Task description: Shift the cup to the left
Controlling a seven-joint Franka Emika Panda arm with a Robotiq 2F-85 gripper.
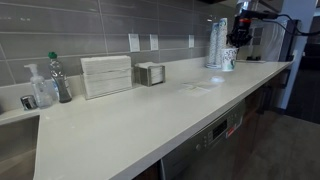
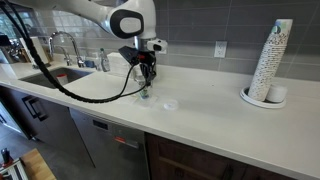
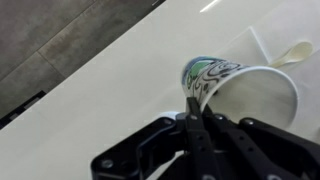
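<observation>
The cup (image 3: 255, 95), white with blue-green print at its base, is seen centre-right, long axis tilted towards the right edge; its wall is clamped by the nearly closed gripper (image 3: 193, 97).

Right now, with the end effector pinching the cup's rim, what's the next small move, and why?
Probably lower it to the counter, then let go. In the wrist view the end effector is shut on the rim of the cup, and the cup looks tilted. Letting go above the counter might tip it over.
</observation>
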